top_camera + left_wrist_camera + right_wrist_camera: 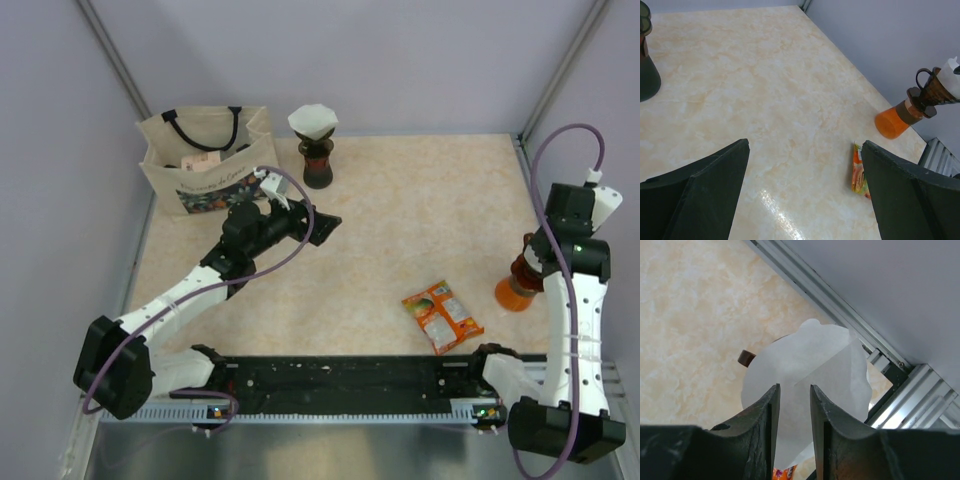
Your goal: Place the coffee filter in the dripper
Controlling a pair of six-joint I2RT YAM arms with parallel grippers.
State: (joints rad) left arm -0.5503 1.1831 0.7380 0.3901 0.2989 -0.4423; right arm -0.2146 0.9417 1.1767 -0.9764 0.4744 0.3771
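Note:
An olive-green dripper (644,17) sits on a dark carafe (318,168) at the back, and a white filter (313,121) stands in it. At the right edge a darker, brownish dripper (935,90) tops an orange carafe (513,292). A white coffee filter (810,355) lies over it, hiding all but its brown handle (746,357). My right gripper (795,386) hangs just above that filter. Its jaws stand a narrow gap apart with a fold of the paper running in between. My left gripper (805,142) is wide open and empty above the table (400,220).
An orange snack packet (442,316) lies flat near the front right. A canvas tote bag (205,160) stands at the back left beside the dark carafe. A metal rail (840,320) and the wall run close to the right of the orange carafe.

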